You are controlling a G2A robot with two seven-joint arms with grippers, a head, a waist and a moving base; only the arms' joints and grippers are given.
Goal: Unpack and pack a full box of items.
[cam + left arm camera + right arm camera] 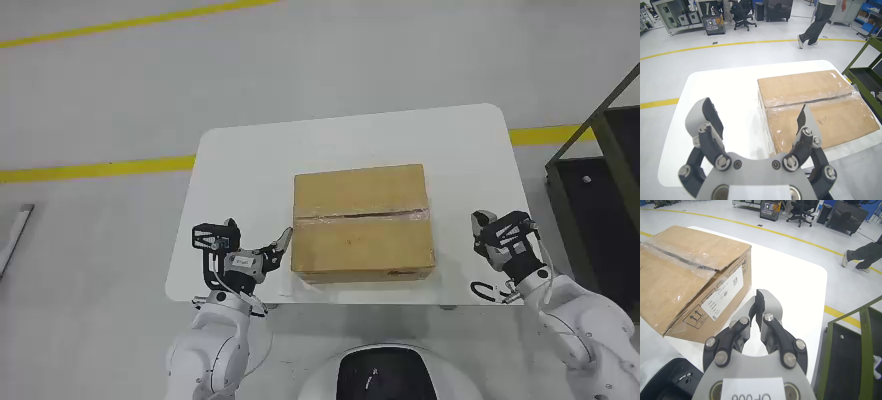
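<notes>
The cardboard box (363, 220) sits closed mid-counter (250, 160), with clear tape (810, 98) over its seam. One end carries a white label (723, 292), its print too small to read, and upright-arrow marks (695, 314). Faint handwriting (822, 120) crosses the top. The left gripper (756, 106) is spread wide by the box's near corner. The right gripper (758, 298) is clenched on nothing beside the labelled end.

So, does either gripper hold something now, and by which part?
Nothing is held. The left gripper is open beside the box; the right gripper is shut on nothing, apart from the box.
</notes>
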